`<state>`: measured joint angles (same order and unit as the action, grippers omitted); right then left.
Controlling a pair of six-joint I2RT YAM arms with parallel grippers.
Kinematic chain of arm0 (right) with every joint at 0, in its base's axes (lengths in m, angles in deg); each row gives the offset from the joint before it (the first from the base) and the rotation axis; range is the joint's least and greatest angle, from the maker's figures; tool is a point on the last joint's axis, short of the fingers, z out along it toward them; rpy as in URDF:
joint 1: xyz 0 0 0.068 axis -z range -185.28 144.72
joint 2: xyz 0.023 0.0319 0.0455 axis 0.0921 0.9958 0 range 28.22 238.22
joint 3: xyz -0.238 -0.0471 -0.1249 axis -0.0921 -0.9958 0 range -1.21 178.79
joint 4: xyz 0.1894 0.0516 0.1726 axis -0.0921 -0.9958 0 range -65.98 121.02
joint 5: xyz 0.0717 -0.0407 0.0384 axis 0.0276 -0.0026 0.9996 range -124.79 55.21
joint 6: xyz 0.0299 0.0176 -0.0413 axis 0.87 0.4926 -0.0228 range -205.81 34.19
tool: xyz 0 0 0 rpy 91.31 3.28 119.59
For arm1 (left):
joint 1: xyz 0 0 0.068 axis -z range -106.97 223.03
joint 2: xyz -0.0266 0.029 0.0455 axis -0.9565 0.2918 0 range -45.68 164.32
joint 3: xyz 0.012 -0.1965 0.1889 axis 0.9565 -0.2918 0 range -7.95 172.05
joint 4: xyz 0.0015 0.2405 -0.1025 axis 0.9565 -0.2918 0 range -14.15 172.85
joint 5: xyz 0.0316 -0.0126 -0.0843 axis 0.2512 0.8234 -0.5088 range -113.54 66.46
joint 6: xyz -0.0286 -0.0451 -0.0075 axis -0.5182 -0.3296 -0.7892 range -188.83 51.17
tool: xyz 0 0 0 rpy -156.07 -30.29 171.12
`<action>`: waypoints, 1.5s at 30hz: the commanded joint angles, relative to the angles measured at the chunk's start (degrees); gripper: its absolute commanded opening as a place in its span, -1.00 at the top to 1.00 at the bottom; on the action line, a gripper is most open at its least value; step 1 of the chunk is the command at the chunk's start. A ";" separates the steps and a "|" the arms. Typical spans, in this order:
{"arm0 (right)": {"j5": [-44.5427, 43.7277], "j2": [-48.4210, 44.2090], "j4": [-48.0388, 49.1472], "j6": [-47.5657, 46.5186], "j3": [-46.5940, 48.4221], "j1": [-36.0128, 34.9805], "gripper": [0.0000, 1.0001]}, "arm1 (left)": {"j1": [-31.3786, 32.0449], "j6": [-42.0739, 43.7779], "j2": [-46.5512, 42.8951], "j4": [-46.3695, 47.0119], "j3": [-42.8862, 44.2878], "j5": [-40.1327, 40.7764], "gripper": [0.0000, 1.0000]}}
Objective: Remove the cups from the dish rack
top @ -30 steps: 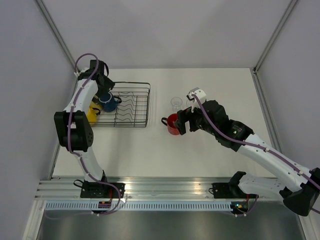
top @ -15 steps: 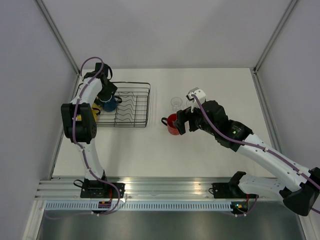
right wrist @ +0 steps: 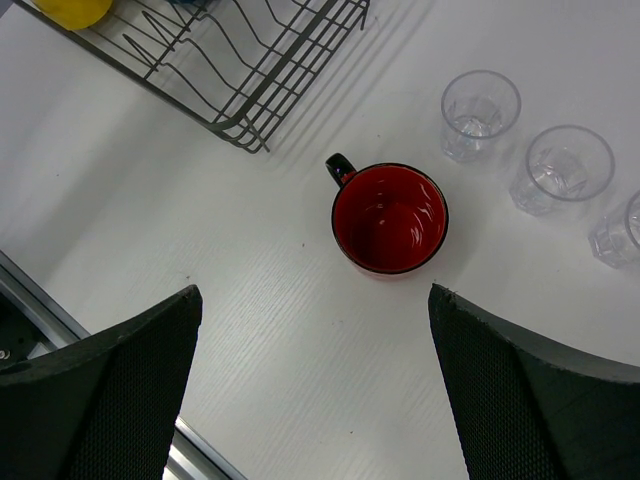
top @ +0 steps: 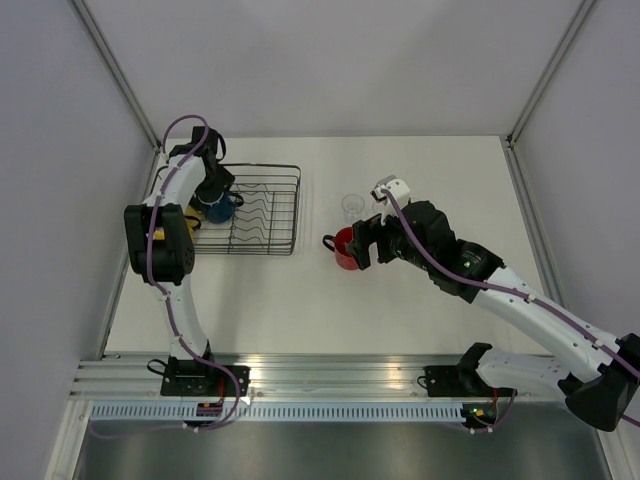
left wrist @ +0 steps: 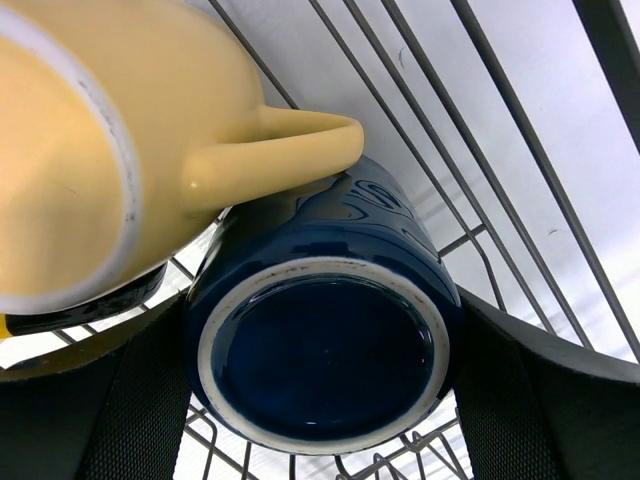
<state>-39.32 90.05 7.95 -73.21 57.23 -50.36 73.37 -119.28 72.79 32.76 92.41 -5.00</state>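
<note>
Straddling blue mug, left jaws (grip unclear, pale yellow mug overlapping); right jaws wide, empty.

four mugs — three tumblers — one rack

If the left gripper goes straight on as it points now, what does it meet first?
Probably the base of the blue mug, which the left gripper straddles in the dish rack.

- Bright and even from overhead, nearly washing out the white surface.
- Soft shadow beside dish rack; glare on rail at near edge.
- Slightly blurred on pale yellow mug.
</note>
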 commanded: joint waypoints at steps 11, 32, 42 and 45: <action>1.11 -0.47 2.42 -0.74 -0.08 0.17 -0.96 | -0.25 -0.78 -8.52 -0.28 1.07 0.61 0.95; 2.07 -3.54 9.08 0.84 -2.97 0.26 -0.96 | -0.25 3.70 -30.75 9.38 -6.57 -17.39 0.95; 8.84 -8.64 24.46 2.78 -12.02 0.17 -0.87 | 1.85 -3.85 -44.90 28.44 -26.14 -49.19 0.95; 11.73 -11.19 27.63 3.83 -14.66 0.43 -0.90 | 4.83 -9.63 -47.63 36.94 -32.47 -57.53 0.95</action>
<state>-32.26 81.65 26.92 -70.76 43.98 -50.25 75.49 -120.90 29.27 53.42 63.91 -46.74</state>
